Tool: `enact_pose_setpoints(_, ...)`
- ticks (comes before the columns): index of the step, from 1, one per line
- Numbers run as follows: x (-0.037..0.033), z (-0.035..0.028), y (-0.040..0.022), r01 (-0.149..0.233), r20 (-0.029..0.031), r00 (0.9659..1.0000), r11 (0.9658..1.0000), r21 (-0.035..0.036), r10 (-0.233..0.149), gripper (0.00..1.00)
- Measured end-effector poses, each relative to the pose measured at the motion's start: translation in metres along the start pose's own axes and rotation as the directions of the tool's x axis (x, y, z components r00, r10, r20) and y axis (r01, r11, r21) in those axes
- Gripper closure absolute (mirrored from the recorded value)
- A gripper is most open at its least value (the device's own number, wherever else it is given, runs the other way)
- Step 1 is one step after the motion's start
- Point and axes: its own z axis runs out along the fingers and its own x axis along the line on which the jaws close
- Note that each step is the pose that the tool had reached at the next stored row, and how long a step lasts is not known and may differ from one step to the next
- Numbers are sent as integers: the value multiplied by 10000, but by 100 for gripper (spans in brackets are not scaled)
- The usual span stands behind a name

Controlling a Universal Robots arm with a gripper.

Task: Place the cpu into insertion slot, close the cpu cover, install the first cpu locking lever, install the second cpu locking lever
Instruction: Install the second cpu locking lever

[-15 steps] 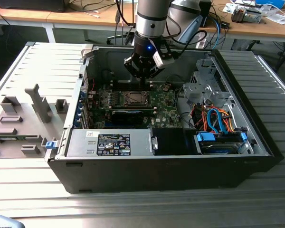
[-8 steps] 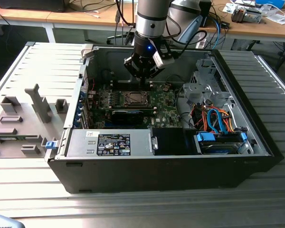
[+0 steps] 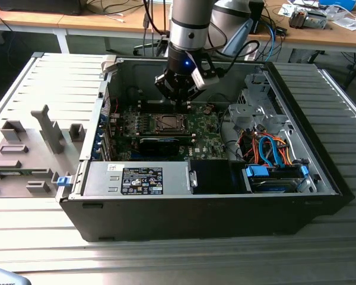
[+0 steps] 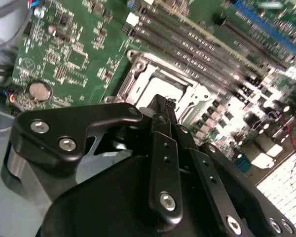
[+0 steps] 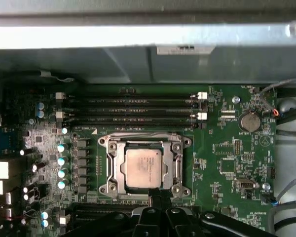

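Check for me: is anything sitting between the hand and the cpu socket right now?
Nothing visible does. In the first wrist view the cpu already lies in the insertion slot, framed by the cpu cover, and the hand is at the socket's edge with only bare motherboard around it.

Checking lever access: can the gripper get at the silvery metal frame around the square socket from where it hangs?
Probably yes. The gripper hangs over the green motherboard at one edge of the silvery socket frame, with the grey square chip seated inside, and nothing stands between them.
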Motion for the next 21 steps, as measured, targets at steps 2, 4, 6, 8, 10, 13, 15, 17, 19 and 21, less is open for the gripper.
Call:
enact_pose_setpoints(2, 2, 4, -85, 0, -1, 10000, 10000, -47, 0, 89)
enact_pose_setpoints(4, 6, 14, -161, 14, 2, 10000, 9995, -319, -14, 89)
enact_pose_setpoints(6, 17, 29, -228, 29, 6, 10000, 9979, -642, -29, 89)
enact_pose_setpoints(8, 29, 43, -272, 36, 7, 10000, 9968, -798, -35, 89)
enact_pose_setpoints(10, 41, 59, -327, 43, 10, 10000, 9955, -949, -42, 89)
enact_pose_setpoints(13, 62, 84, -393, 51, 12, 10000, 9937, -1115, -50, 89)
enact_pose_setpoints(15, 88, 103, -444, 56, 13, 10000, 9925, -1224, -55, 89)
enact_pose_setpoints(17, 104, 117, -470, 60, 14, 10000, 9916, -1295, -59, 89)
enact_pose_setpoints(19, 127, 132, -498, 64, 16, 10000, 9900, -1408, -63, 89)
enact_pose_setpoints(21, 149, 145, -521, 68, 17, 10000, 9889, -1484, -66, 89)
